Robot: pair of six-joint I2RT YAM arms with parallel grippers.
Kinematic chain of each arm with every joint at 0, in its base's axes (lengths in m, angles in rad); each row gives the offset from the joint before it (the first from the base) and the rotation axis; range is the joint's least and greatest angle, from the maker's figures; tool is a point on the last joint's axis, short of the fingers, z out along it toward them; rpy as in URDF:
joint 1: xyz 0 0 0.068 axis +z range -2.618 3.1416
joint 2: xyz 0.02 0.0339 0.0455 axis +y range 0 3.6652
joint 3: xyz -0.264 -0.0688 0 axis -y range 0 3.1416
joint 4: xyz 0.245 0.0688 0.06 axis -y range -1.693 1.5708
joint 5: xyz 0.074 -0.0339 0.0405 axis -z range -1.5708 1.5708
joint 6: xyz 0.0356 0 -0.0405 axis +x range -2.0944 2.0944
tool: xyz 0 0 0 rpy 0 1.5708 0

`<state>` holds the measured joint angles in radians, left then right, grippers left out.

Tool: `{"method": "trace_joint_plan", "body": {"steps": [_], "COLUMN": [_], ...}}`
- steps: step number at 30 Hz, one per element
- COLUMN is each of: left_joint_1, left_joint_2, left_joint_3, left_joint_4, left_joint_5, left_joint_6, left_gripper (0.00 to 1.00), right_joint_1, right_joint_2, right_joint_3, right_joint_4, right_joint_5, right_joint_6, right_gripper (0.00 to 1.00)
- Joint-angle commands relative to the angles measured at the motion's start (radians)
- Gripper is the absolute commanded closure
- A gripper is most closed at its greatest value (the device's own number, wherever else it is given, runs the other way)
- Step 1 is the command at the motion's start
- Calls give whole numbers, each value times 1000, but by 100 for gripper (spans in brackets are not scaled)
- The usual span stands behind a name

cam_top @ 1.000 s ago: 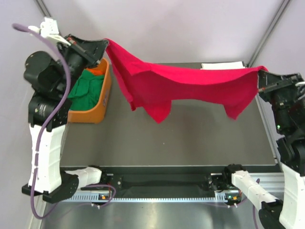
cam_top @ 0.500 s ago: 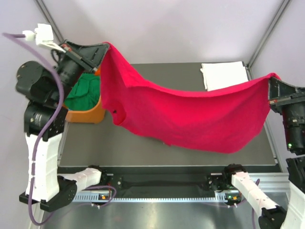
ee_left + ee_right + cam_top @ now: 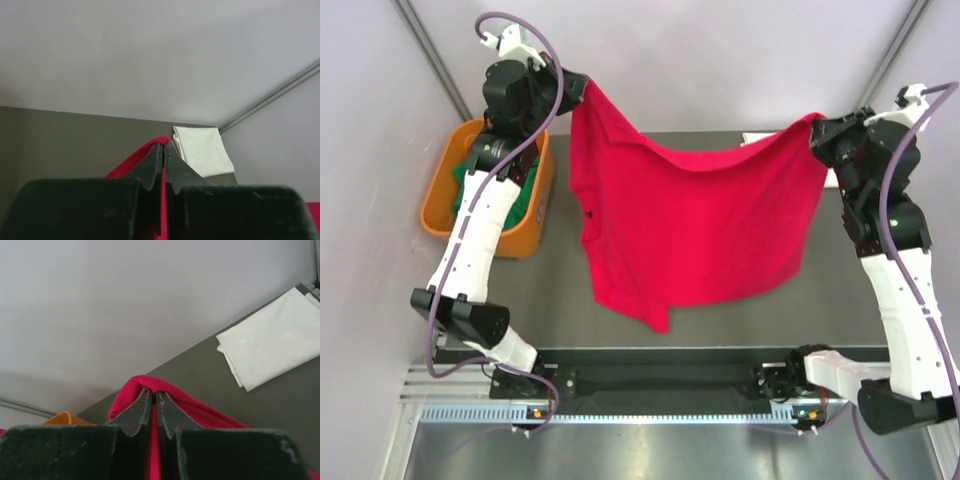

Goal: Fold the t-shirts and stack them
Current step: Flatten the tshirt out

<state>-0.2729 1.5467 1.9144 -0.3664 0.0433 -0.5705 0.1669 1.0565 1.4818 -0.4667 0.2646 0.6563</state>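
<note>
We see the left pincer (image 3: pixel 578 88) and the right pincer (image 3: pixel 817 126) each clenched on a top corner of the red t-shirt (image 3: pixel 690 220), which hangs spread between them over the middle of the tabletop (image 3: pixel 545 300).

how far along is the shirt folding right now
Done: one white t-shirt lies folded at the far right corner of the table. In hand: the red t-shirt, unfolded, hangs stretched between the left gripper and right gripper, both shut on it. Left: folding and stacking it, then the green cloth in the orange tub.
</note>
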Motion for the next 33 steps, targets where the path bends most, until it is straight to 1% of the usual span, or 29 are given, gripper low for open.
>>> {"method": "trace_joint_plan", "body": {"steps": [1, 3, 6, 9, 10, 12, 14, 15, 17, 18, 21, 24, 29, 33], "left_joint_1": [6, 6, 6, 4, 4, 4, 4, 4, 4, 4, 4, 4, 4, 4], "left_joint_2": [-4, -7, -43, -147, -174, -250, -292, -324, -352, -368, -454, -493, -517, -488], "left_joint_3": [156, 169, 149, 69, 17, -44, -67, -71, -55, -58, -92, -100, -68, 18], "left_joint_4": [170, 193, 187, 198, 205, 218, 216, 207, 176, 181, 211, 205, 173, 115], "left_joint_5": [-49, -8, -13, -10, -11, -8, 0, 3, 23, 58, 105, 125, 161, 145], "left_joint_6": [12, 3, 3, 24, 30, 38, 21, 11, -23, -37, -91, -118, -121, -69], "left_gripper": [100, 100, 100, 100, 100, 100, 100, 100, 100, 100, 100, 100, 100, 100], "right_joint_1": [-17, -24, -29, -29, -29, -30, -29, -29, -29, -29, -29, -27, -29, -29], "right_joint_2": [16, 14, -10, -56, -73, -131, -173, -214, -246, -262, -348, -424, -455, -435], "right_joint_3": [112, 132, 143, 175, 179, 175, 169, 166, 173, 175, 130, 138, 254, 321], "right_joint_4": [137, 140, 138, 50, 8, -22, -50, -58, -104, -121, -156, -205, -283, -302], "right_joint_5": [36, 47, 48, 88, 111, 127, 131, 131, 121, 110, 65, 47, 51, 70], "right_joint_6": [-24, -17, -29, -40, -43, -49, -53, -57, -52, -46, -3, 28, 49, 49], "right_gripper": [100, 100, 100, 100, 100, 100, 100, 100, 100, 100, 100, 100, 100, 100]}}
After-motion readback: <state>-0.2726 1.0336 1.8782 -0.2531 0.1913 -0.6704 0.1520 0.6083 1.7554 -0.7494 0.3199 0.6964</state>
